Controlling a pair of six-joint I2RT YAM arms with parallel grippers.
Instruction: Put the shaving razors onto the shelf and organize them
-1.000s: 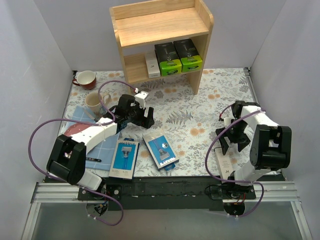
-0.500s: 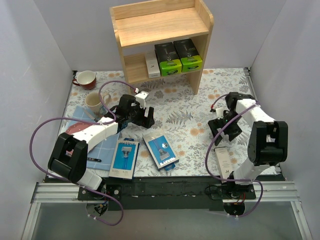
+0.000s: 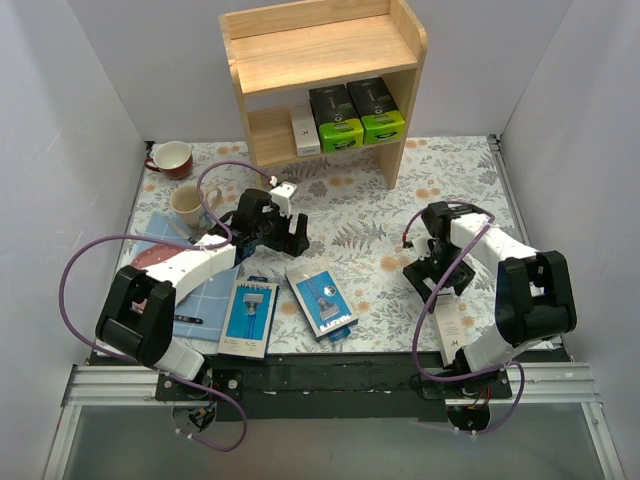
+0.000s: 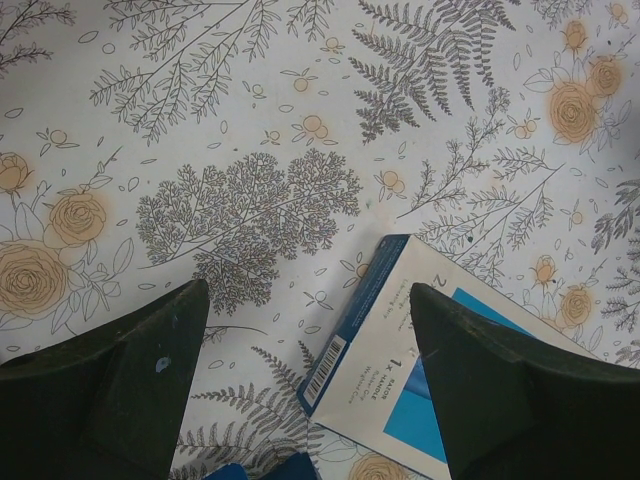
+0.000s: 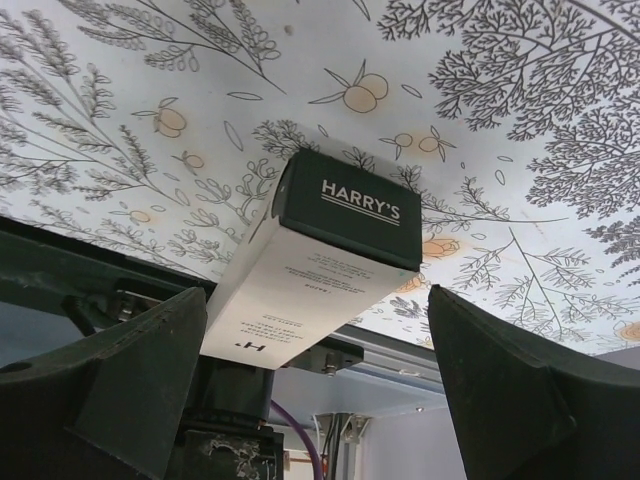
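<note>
the shelf (image 3: 318, 55) stands at the far edge of the table (image 3: 440, 190). its lower tier holds three packs side by side: a shelved white box (image 3: 305, 128) on the left and two black boxes (image 3: 335, 118) with green ends to its right.

three packs lie on the table near the arms. the left blue pack (image 3: 248, 317) and right blue pack (image 3: 322, 299) lie flat, just apart, in front of the left arm. the loose white box (image 5: 320, 260) lies at the near edge by the right arm's base, its dark end reading "harry's".

the left gripper (image 4: 308, 298) hangs above the table just beyond the blue packs, fingers (image 4: 130, 380) wide apart and holding nothing. a blue pack's corner shows under them (which of the two i cannot tell).

the right gripper (image 3: 432, 272) hangs just beyond the loose white box, fingers (image 5: 510, 390) spread wide, nothing gripped. in the wrist view the box lies framed between them, untouched.

a red mug (image 3: 172, 158) and a beige mug (image 3: 188, 205) stand at the far left. a utensil (image 3: 186, 320) lies on a blue cloth (image 3: 160, 235).
</note>
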